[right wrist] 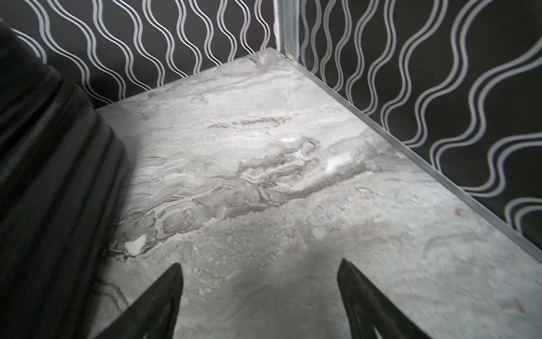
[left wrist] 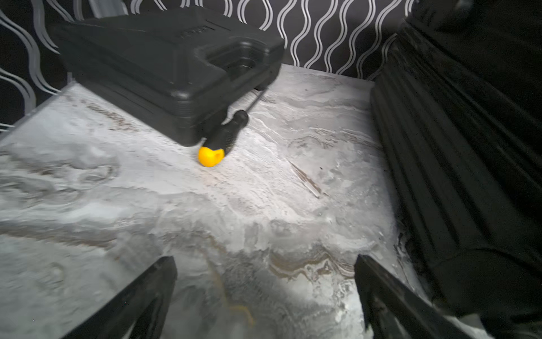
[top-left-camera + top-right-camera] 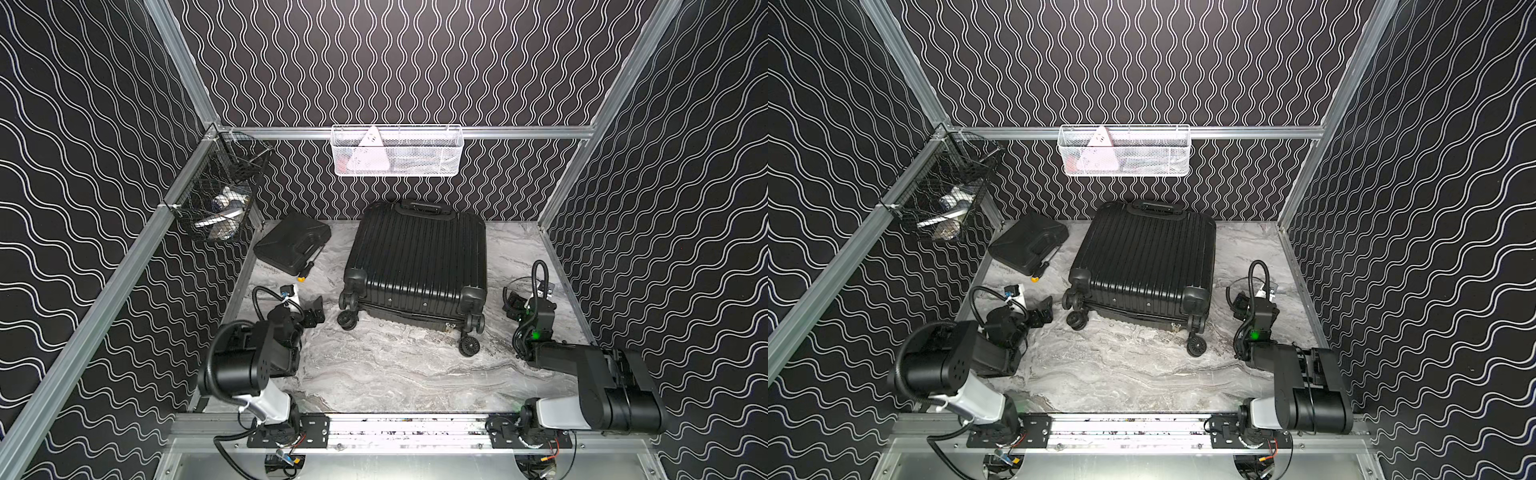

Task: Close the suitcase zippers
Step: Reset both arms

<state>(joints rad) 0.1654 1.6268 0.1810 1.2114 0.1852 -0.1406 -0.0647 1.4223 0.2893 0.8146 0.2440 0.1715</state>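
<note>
The black ribbed suitcase (image 3: 415, 257) (image 3: 1144, 257) lies flat at the back middle of the marble table, wheels toward me and top handle (image 3: 419, 206) at the far wall. Its zip track (image 3: 399, 312) runs along the near seam, with small metallic pulls (image 3: 449, 327) (image 3: 1174, 327) hanging near the right wheel. My left gripper (image 3: 316, 311) (image 2: 265, 261) is open, low over the table left of the suitcase (image 2: 454, 146). Right of the case, my right gripper (image 3: 513, 301) (image 1: 259, 264) is also open above bare marble, the shell (image 1: 44, 176) beside it.
A smaller flat black plastic case (image 3: 291, 245) (image 2: 164, 58) sits at the back left, with a black screwdriver (image 3: 305, 272) (image 2: 225, 135), yellow at its end, against it. A black wire basket (image 3: 216, 199) hangs on the left rail and a white basket (image 3: 395, 151) on the back rail.
</note>
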